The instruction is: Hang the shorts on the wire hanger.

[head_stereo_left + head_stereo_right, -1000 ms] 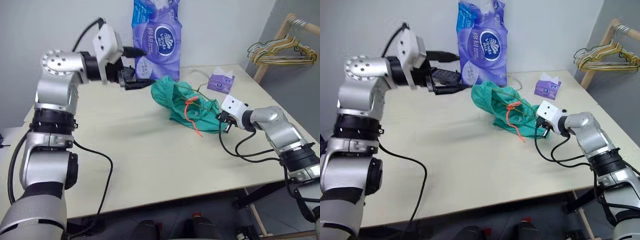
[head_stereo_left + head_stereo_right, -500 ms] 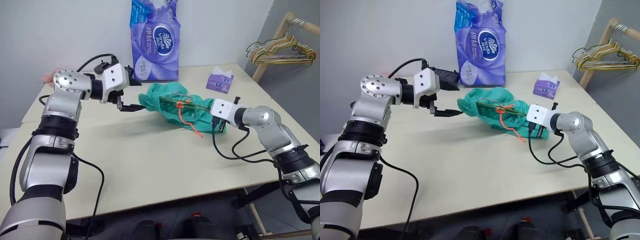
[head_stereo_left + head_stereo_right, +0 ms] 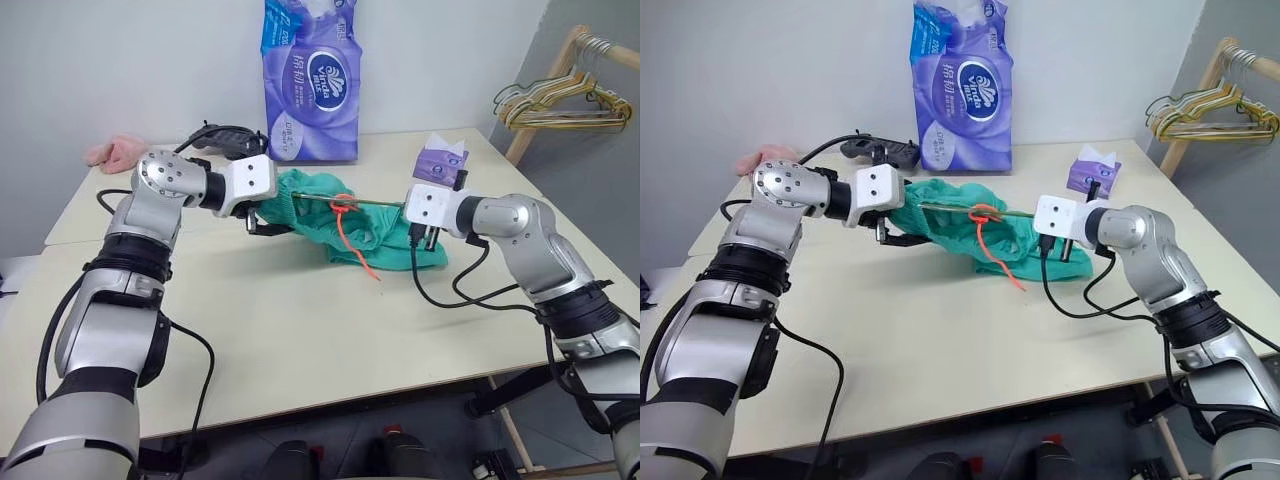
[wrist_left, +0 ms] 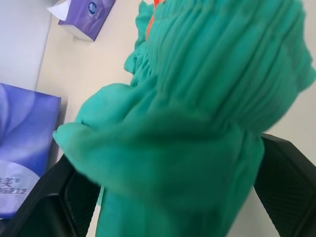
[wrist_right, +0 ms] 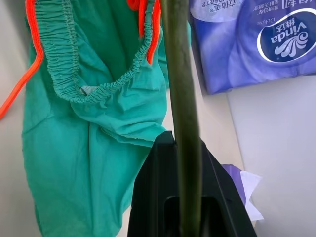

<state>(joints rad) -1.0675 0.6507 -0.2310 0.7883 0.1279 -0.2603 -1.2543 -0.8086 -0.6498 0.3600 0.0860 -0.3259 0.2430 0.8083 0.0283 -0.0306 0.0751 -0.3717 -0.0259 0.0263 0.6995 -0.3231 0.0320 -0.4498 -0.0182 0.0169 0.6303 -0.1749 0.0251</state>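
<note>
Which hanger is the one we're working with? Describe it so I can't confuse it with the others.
Start at the beige table and find the teal shorts between the two grippers. The wire hanger is the single thin olive-grey wire running through them, gripped at its end by the right gripper. The other hangers are a gold and pale bunch on the wooden rack off the table's far right corner.

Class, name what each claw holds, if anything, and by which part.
Right claw is shut on the wire hanger, gripping one wire bar. Left claw stands open around the shorts, gripping nothing.
</note>
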